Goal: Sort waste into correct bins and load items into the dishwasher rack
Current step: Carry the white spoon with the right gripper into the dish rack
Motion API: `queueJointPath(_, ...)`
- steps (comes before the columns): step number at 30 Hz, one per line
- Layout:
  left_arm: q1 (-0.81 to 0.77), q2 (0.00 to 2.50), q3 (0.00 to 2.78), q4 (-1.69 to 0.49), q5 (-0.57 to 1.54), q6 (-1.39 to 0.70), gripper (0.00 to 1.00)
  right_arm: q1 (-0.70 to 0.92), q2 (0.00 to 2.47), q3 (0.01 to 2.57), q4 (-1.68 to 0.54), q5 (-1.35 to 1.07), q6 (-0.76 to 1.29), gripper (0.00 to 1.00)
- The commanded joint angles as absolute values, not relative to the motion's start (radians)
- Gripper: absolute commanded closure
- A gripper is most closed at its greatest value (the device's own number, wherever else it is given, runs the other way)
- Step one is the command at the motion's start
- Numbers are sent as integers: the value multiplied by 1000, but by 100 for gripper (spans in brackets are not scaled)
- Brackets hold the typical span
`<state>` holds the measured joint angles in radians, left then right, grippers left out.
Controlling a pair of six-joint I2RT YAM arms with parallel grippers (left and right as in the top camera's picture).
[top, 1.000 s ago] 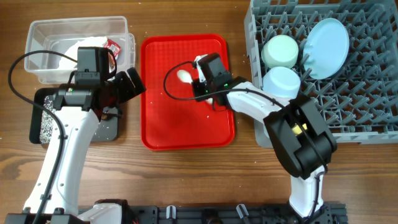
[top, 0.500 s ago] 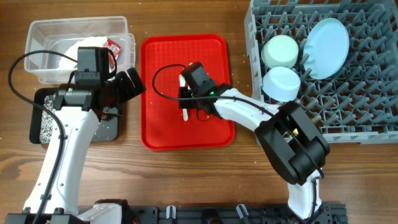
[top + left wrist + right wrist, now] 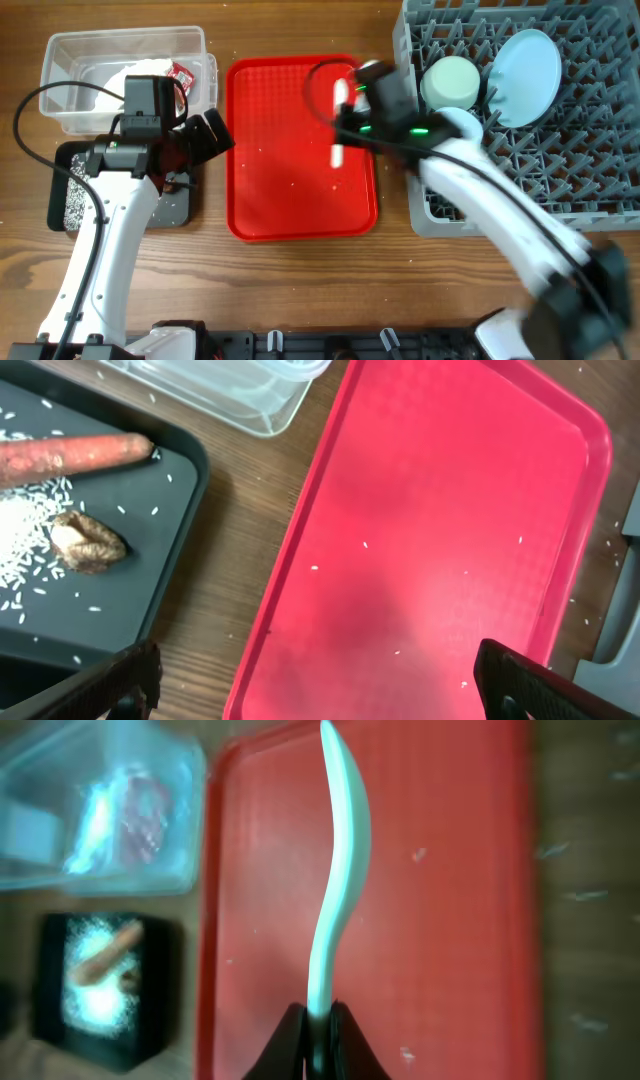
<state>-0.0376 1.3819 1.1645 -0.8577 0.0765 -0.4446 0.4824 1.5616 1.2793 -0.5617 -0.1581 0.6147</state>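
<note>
White plastic spoon [image 3: 337, 157], one only, is hanging over the right side of the large red serving tray [image 3: 290, 190] in the overhead view. The motion-blurred right gripper [image 3: 348, 125] is pinching it. The large square grey plastic rack [image 3: 600, 170] is carrying one light blue round plate [image 3: 527, 75] leaning upright and one pale greenish bowl [image 3: 453, 80]. The arm's blur is covering the spot below the bowl. One clear plastic rectangular tub [image 3: 60, 60] is holding one crumpled white paper napkin [image 3: 120, 80] and one small red wrapper [image 3: 182, 72]. One shallow black rectangular tray [image 3: 70, 200] is sitting just below the tub. The left gripper [image 3: 203, 137] is hovering between it and the red tray.

In the left wrist view, the left gripper [image 3: 320, 685] is standing wide apart over the wooden table [image 3: 240, 560]. The black tray [image 3: 150, 590] is holding one orange-brown sausage-like stick [image 3: 70, 455], one small brown food scrap [image 3: 88, 542] and white rice-like grains [image 3: 25, 550].

In the right wrist view, the right gripper [image 3: 318, 1025] is clamping the spoon [image 3: 335, 900] by its middle, with one end pointing away over the red tray [image 3: 450, 870].
</note>
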Motion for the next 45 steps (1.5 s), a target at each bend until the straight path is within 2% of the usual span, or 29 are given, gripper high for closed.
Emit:
queueJointPath(1,-42,1387,1180,-858,67,-419,0,339,1311,1296,-733,-75,575,96)
queueJointPath(4,-42,1387,1180,-858,67,-419,0,202,1160,1296,-923,102,598,96)
queueJointPath(9,-42,1387,1180,-858,67,-419,0,18,1087,1279,-1147,448,843,96)
queueJointPath(13,-42,1387,1180,-858,67,-419,0,-65,1119,1149,-1077,628,1040,95)
queueJointPath(19,-42,1387,1180,-858,67,-419,0,-94,1221,949,-831,651,1206,96)
queueJointPath(24,-42,1387,1180,-858,67,-419,0,-147,1311,935,-816,639,1268,96)
queueJointPath(25,-42,1387,1180,-858,66,-419,0,-152,1320,935,-815,639,1269,91)
queueJointPath(26,-42,1387,1180,-858,66,-419,0,-158,1327,935,-810,639,1275,65)
queueJointPath(29,-42,1387,1180,-858,66,-419,0,-162,1330,935,-797,639,1282,25)
queueJointPath(32,-42,1387,1180,-858,66,-419,0,-162,1326,936,-791,638,1245,18)
queueJointPath(34,-42,1387,1180,-858,66,-419,0,-162,1304,959,-789,611,1119,10)
queueJointPath(35,-42,1387,1180,-858,67,-419,0,-161,1279,989,-789,566,995,0)
queueJointPath(37,-42,1387,1180,-858,66,-419,0,-161,1214,1075,-791,387,665,0)
queueJointPath(38,-42,1387,1180,-858,67,-419,0,-161,1158,1147,-819,182,432,0)
queueJointPath(40,-42,1387,1180,-858,66,-419,0,-161,1082,1238,-881,-115,242,0)
queueJointPath(43,-42,1387,1180,-858,67,-419,0,-161,958,1285,-894,-387,229,0)
queueJointPath(45,-42,1387,1180,-858,66,-419,0,-161,888,1285,-899,-440,300,0)
